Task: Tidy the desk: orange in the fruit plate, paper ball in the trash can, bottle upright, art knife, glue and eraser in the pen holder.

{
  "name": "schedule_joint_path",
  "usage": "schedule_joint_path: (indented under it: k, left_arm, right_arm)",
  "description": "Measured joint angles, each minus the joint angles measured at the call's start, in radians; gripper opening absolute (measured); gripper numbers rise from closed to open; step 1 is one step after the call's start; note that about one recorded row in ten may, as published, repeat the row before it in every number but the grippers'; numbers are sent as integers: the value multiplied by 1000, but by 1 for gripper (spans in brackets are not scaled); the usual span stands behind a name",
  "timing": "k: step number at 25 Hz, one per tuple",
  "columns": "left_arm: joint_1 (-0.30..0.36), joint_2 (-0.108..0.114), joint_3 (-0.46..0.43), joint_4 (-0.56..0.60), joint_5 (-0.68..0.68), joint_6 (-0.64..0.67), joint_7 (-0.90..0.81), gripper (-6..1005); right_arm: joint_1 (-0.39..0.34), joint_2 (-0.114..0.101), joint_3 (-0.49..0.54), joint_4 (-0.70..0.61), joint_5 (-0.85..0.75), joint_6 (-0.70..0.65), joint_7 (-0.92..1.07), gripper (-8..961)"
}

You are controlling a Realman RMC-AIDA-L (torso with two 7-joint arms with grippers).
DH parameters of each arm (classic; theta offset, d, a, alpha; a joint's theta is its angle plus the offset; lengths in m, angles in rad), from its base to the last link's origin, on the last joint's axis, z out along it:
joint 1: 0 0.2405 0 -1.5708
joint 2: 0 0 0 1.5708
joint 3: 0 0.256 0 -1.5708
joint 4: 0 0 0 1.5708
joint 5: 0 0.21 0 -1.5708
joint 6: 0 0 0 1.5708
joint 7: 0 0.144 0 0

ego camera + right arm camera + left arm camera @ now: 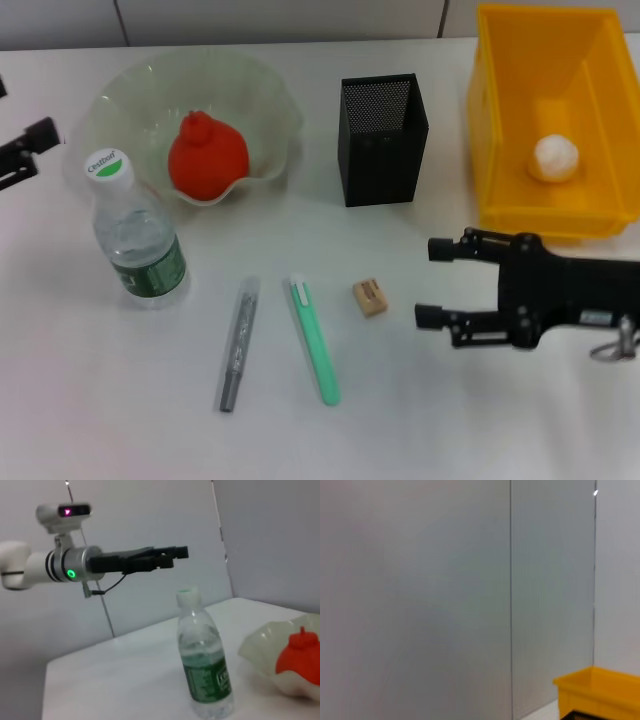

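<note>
The orange [206, 157] lies in the fruit plate [268, 108], also seen as orange [299, 653] and plate [264, 649] in the right wrist view. Inside the yellow trash can [497, 130] rests the paper ball [554, 157]. The bottle [136, 236] stands upright in front of the plate. A grey glue stick [238, 345], a green art knife [316, 340] and the tan eraser [370, 297] lie on the table before the black pen holder [383, 140]. My right gripper [433, 281] is open and empty, just right of the eraser. My left gripper [28, 148] is moving at the far left edge.
The right wrist view shows the upright bottle [203, 666] with the left gripper [172, 556] held high behind it. In the left wrist view only a wall, a corner of the trash can [600, 692] and a bit of the black pen holder appear.
</note>
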Motion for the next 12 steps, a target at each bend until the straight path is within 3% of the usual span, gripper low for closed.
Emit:
schedule_joint_path:
  k: [1, 3, 4, 5, 6, 7, 8, 9, 10, 11, 12]
  left_arm:
    - [4, 0, -4, 0, -4, 21, 7, 749]
    - [17, -1, -10, -5, -11, 66, 37, 791]
    - [28, -2, -5, -22, -11, 103, 82, 791]
    - [28, -2, -5, -22, -11, 103, 82, 790]
    - [39, -3, 9, -62, -6, 152, 155, 790]
    - [46, -2, 26, -122, 1, 205, 235, 790]
    - [48, -2, 29, -142, 4, 218, 255, 789]
    - [49, -1, 36, -177, 8, 234, 289, 789]
    - [49, -1, 36, -177, 8, 234, 289, 788]
    - [45, -1, 47, -274, 28, 251, 361, 788]
    - [41, -1, 49, -293, 34, 251, 376, 788]
  right_arm:
    - [-7, -1, 2, -134, -38, -26, 156, 834]
    - [-8, -1, 2, -211, -68, -32, 237, 834]
    - [-5, 0, -7, -358, -147, -35, 402, 835]
    - [-5, 0, -7, -358, -147, -35, 402, 835]
    - [25, 1, -38, -504, -258, -35, 606, 835]
    - [25, 1, -38, -504, -258, -35, 606, 835]
    - [41, 1, -53, -551, -305, -36, 679, 835]
    - [112, 1, -120, -657, -440, -39, 895, 835]
    - [112, 1, -120, -657, -440, -39, 895, 835]
    - [150, 0, -159, -691, -502, -40, 986, 835]
    - [187, 0, -200, -713, -559, -40, 1062, 835]
